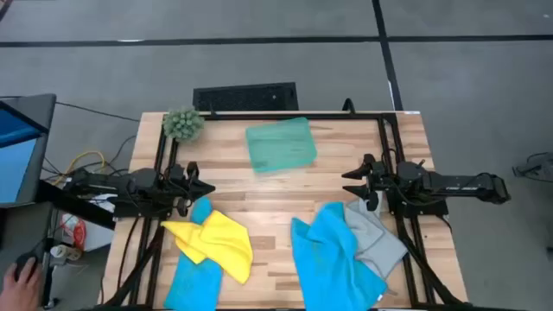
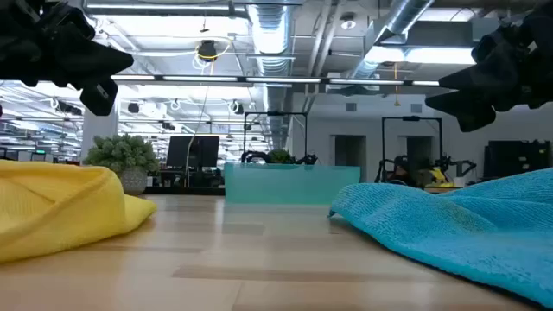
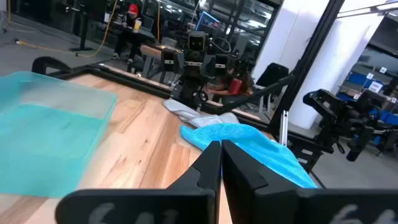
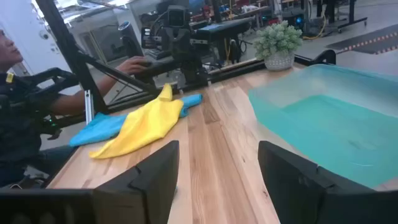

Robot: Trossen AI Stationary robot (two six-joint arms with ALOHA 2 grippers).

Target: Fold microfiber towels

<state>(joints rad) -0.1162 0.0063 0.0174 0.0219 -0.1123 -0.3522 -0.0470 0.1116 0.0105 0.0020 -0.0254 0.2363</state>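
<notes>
The yellow towel lies crumpled over a blue towel at the table's near left; another blue towel overlaps the grey towel at right; left gripper hovers clenched, empty; right gripper hovers released

Centre lane: I see bare table between the yellow towel and blue towel.
Far edge: teal tray and plant ball stand clear of the towels.

Floor: grey concrete around the wooden table.
Ceiling: silver ducts above the table.
Light: bright strip lamps.
</notes>
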